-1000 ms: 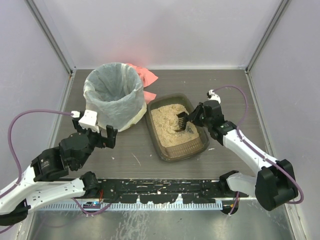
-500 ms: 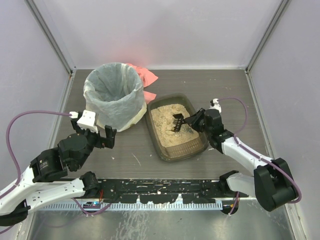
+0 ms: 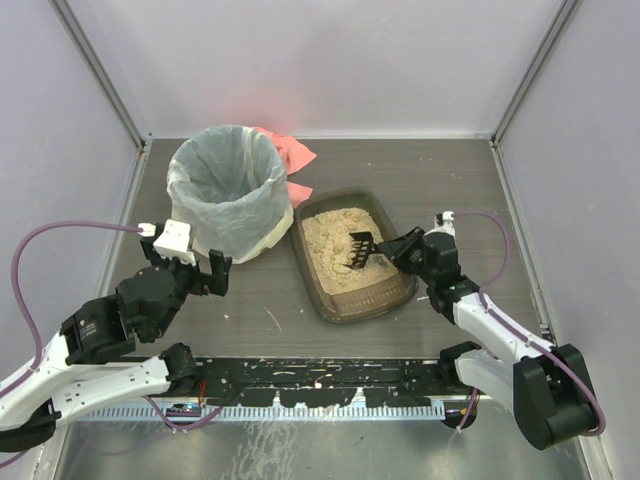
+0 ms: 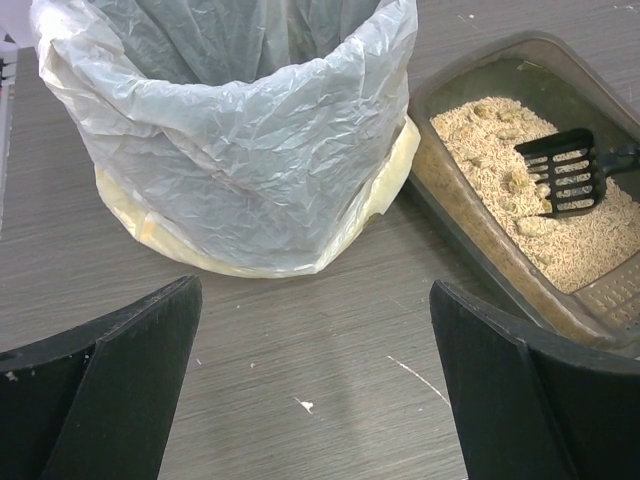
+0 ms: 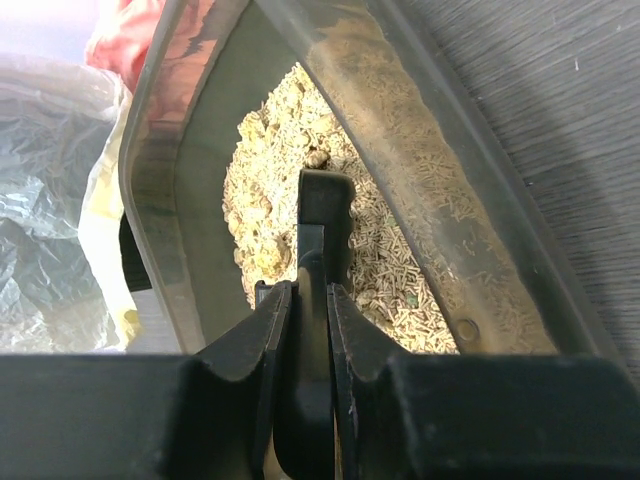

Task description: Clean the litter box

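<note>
**A:** Which tool is doing the work?

**B:** The right tool (image 5: 310, 300) is clenching the thin black handle of the slotted scoop (image 4: 565, 172). The left tool (image 3: 190, 266) is hanging released, jaws wide, over the grey woodgrain worktop (image 3: 250, 300).

**A:** And where is the litter box lying?

**B:** The litter box (image 3: 328, 303), smooth dark plastic with rounded corners, is sitting mid-worktop, just left of the right tool. Its long axis is running near to far, slightly skewed. The scoop head is lying on or just above the tan, grainy litter (image 3: 335, 255), among pale clumps (image 4: 515, 182).

**A:** So the right arm is nearer?

**B:** Yes. The round bin (image 3: 225, 190), wearing a crinkly white bag, is standing just beside the box's far-left corner, so I'm judging that any load is going leftward. A pink cloth (image 3: 292, 152) is peeking out behind.
</note>
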Available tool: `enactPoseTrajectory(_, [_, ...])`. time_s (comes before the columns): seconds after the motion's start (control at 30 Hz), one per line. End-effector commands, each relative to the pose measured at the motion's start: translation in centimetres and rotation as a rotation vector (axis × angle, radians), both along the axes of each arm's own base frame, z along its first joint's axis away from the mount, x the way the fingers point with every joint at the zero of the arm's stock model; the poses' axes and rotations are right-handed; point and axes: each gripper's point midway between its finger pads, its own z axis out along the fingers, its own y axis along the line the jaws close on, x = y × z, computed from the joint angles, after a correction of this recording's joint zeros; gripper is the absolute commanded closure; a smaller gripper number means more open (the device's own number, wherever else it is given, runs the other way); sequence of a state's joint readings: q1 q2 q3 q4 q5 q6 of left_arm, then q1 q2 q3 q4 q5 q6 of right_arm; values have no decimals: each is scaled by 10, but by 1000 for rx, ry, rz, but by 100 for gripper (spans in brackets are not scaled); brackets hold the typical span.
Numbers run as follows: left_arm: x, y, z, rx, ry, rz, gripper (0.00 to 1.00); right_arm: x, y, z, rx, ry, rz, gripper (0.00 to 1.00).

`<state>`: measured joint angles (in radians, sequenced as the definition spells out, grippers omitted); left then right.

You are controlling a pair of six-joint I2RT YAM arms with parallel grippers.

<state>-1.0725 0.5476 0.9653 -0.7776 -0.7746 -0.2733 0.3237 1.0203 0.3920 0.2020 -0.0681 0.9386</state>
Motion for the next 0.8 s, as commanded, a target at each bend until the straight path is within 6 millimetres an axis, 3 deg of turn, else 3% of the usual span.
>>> enactPoseTrajectory(0.0, [4, 0, 9, -30, -22, 32, 2, 6, 6, 45, 149, -137, 22, 99])
enactPoseTrajectory(0.33, [9, -11, 14, -13, -23, 12, 2, 2, -7, 60, 211, -182, 17, 99])
enactPoseTrajectory(0.57, [11, -28, 20, -24, -20, -35, 2, -3, -13, 61, 225, -190, 46, 99])
enactPoseTrajectory(0.77, [14, -30, 29, -7, -24, -30, 2, -6, -16, 64, 249, -200, 98, 99])
